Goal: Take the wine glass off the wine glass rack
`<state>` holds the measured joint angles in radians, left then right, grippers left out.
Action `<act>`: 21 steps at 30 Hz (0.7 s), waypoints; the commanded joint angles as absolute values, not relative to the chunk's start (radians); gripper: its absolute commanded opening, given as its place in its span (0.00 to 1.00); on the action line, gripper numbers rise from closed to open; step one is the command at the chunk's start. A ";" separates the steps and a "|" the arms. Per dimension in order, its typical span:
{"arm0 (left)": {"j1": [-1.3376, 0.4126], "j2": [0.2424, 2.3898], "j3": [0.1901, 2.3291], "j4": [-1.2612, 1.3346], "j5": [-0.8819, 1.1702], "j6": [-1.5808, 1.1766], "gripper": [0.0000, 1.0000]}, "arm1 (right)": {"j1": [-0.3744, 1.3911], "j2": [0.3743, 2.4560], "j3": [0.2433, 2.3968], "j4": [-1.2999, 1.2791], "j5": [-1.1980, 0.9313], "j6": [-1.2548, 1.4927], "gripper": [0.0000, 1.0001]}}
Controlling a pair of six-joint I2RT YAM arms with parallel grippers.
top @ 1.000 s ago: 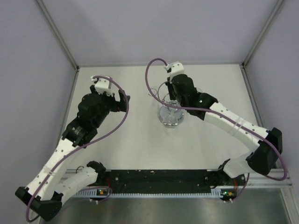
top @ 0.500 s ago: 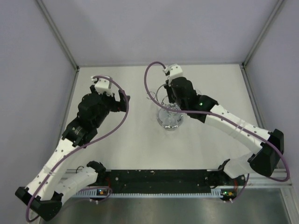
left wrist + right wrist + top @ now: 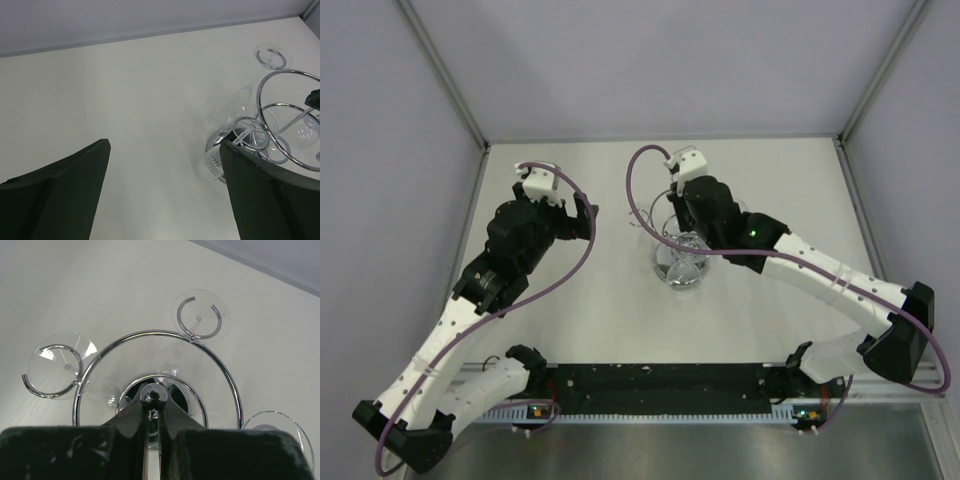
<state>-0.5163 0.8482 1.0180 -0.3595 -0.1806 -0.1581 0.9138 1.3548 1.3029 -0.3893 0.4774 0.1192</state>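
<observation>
Left tool [image 3: 165,145] spread wide, right tool [image 3: 152,400] pinched tight

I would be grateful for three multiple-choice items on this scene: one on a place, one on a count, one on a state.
1. Where is the right pincer?
A. At the top of the central post of the wine glass rack.
B. Against the left wall.
C. By the arm bases.

2. How many wine glass feet show in the right wrist view?
A. One.
B. Three.
C. Six.

3. How is the left pincer?
A. Shut on a glass.
B. Shut on the post.
C. Open, holding nothing.

Answers: 1 A, its fingers pinch the post's top; 2 B, three clear discs hang around the rack; 3 C, its fingers stand wide apart over bare table.
</observation>
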 commanded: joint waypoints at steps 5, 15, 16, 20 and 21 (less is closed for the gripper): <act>-0.518 0.848 1.014 -0.314 -0.190 -0.160 0.97 | 0.922 1.255 1.358 -0.245 0.525 0.113 0.00; -0.518 0.856 1.014 -0.314 -0.183 -0.161 0.97 | 0.922 1.233 1.322 -0.256 0.531 0.132 0.25; -0.518 0.856 1.014 -0.314 -0.181 -0.161 0.96 | 0.922 1.232 1.321 -0.256 0.531 0.136 0.27; -0.518 0.861 1.014 -0.314 -0.183 -0.161 0.96 | 0.922 1.221 1.321 -0.271 0.531 0.143 0.39; -0.518 0.859 1.014 -0.314 -0.183 -0.161 0.96 | 0.920 1.218 1.324 -0.279 0.532 0.144 0.41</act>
<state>-0.5163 0.8604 1.0180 -0.3592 -0.1799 -0.1581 0.9142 1.2572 1.2957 -0.3252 0.5007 0.1345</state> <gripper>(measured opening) 0.967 0.378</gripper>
